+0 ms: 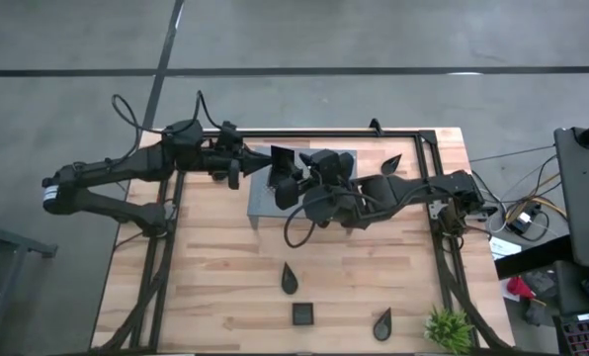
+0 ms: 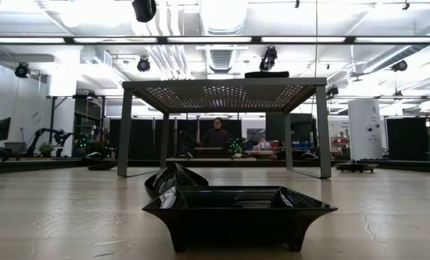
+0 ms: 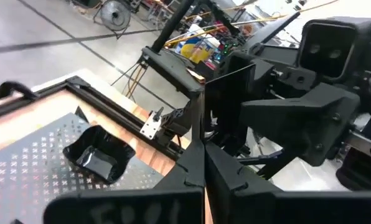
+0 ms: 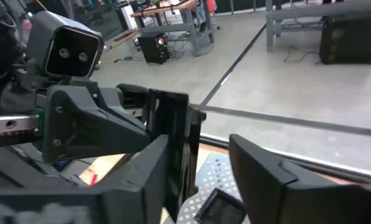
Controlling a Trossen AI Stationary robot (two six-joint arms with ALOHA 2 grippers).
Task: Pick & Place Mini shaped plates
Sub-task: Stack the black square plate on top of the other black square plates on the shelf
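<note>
My left gripper (image 3: 204, 158) (image 1: 251, 168) is over the grey perforated rack (image 1: 339, 158), shut on a square black mini plate (image 3: 228, 106) (image 4: 175, 134) that stands on edge. My right gripper (image 4: 201, 149) (image 1: 294, 184) faces it, open, with one finger on each side of that plate. A second square plate (image 3: 98, 154) (image 4: 220, 205) rests on its base on the rack. On the wooden table lie a square plate (image 1: 302, 314) (image 2: 240, 213) and three teardrop plates (image 1: 290, 279) (image 1: 382, 321) (image 1: 391, 163). My left gripper pinches the square plate between its two fingers at the rim nearest them (image 3: 204, 146). The plate is lifted clear above the rack and stands upright, edge-on to the fingers. My right gripper has one finger (image 4: 155, 168) close beside the plate; I cannot tell whether it touches.
The rack stands on legs (image 2: 323, 130) at the table's far middle. A small green plant (image 1: 448, 328) sits at the near right corner. A black frame (image 1: 428, 188) runs along the table's edges. People and benches show far behind the rack in the low view.
</note>
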